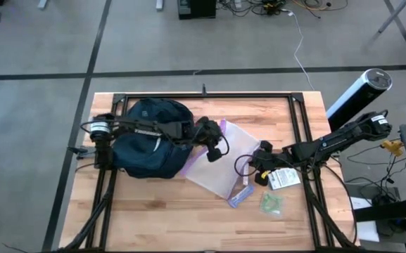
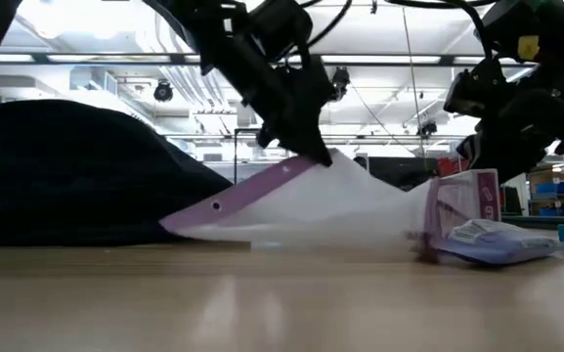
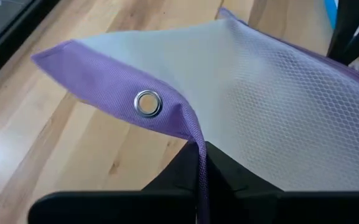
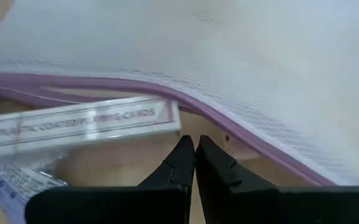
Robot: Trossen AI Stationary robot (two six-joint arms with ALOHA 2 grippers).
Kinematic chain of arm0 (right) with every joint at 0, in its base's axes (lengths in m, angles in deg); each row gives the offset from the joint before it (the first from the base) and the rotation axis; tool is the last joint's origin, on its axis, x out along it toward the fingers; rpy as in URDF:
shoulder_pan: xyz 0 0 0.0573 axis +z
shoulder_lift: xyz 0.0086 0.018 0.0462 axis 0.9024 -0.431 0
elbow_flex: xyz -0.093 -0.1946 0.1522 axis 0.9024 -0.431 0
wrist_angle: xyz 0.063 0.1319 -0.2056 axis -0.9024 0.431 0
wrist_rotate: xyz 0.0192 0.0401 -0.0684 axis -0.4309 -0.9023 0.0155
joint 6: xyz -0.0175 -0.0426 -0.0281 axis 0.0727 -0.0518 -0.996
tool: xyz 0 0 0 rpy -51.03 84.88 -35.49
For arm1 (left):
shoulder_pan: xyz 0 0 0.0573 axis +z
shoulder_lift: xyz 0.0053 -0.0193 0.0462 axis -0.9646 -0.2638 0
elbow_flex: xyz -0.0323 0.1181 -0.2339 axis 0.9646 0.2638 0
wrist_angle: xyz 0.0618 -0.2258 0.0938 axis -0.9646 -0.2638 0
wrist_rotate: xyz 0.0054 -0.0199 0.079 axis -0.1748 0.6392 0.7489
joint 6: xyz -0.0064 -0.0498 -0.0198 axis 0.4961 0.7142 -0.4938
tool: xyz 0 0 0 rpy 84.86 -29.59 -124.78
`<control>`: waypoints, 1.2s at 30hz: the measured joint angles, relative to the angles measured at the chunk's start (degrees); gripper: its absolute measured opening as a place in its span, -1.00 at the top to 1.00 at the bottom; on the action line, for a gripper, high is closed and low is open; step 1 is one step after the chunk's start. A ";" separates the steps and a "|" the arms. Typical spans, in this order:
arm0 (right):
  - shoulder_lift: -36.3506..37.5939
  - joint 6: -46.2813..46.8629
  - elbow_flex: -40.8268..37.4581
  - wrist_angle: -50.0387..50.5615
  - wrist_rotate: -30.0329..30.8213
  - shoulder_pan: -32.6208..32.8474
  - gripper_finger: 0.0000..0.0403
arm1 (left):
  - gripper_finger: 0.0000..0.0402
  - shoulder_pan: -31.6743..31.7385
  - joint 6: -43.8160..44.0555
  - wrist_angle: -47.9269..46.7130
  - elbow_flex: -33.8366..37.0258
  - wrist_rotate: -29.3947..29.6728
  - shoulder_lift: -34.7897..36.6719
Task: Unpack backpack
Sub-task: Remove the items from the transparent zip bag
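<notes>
In front of the table-level camera lies the clear pouch (image 2: 340, 210) with its purple edging, one corner lifted off the wood like a tent. That raised corner is pinched in the left gripper (image 3: 199, 163), whose fingers are clamped together on the purple hem just beside a small metal eyelet (image 3: 147, 103).

From overhead, taking the table (image 1: 139, 211) as a clock face, the pouch sits at about the centre, slightly toward 3 o'clock. The backpack (image 1: 150, 137), dark navy and rounded, rests at roughly 9 o'clock, its fabric touching the pouch's lifted side, with the left arm stretched across its top.

The right gripper (image 4: 195, 149) hovers low at about 4 o'clock from the pouch, fingers pressed together and holding nothing; its tips sit just beside the pouch's purple seam and near a pale purple card box (image 4: 83, 124) printed with lettering. A white tagged packet (image 1: 284, 179) lies beside that arm toward 3 o'clock, and a small green item (image 1: 271, 204) lies near 5 o'clock.
</notes>
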 joint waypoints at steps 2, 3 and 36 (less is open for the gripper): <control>0.00 0.02 0.00 -0.04 0.01 0.00 1.00 | 0.88 0.00 0.17 -0.07 -0.18 0.19 0.34; 0.00 0.02 0.00 -0.06 0.00 0.00 1.00 | 0.82 0.00 -0.09 -0.29 -0.55 0.19 0.55; 1.34 1.02 8.47 12.99 -5.17 2.85 1.00 | 0.03 -6.46 6.20 -25.58 -9.26 1.89 5.13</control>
